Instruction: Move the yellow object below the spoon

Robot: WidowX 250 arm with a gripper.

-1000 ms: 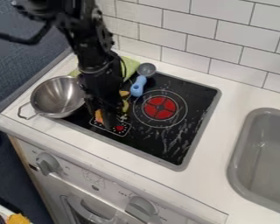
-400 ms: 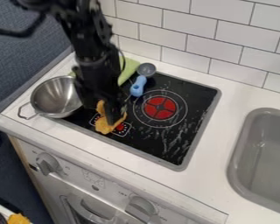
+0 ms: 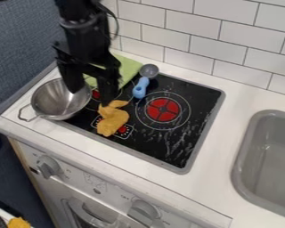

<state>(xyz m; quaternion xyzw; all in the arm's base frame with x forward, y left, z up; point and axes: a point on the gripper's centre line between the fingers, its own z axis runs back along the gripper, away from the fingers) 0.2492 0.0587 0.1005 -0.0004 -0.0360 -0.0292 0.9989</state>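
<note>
My gripper (image 3: 92, 89) hangs above the left part of the stove, between the metal bowl and the yellow object, with its two fingers spread apart and nothing held between them. The yellow object (image 3: 112, 120) lies on the black stove top, over the printed panel near the front left edge, just in front of the gripper. Behind it and to its right is the spoon (image 3: 140, 87), with a blue handle pointing toward the front and a grey round bowl at the back edge of the stove.
A metal bowl (image 3: 57, 101) with a wire handle stands at the stove's left edge, partly below the gripper. A green cloth (image 3: 128, 68) lies at the back left. The grey sink (image 3: 270, 164) is at the right, and a tiled wall (image 3: 219, 38) rises behind.
The gripper has let go of the yellow object and moved up and back to the left, opening wide. The yellow object came toward the front and now lies uncovered on the stove.
</note>
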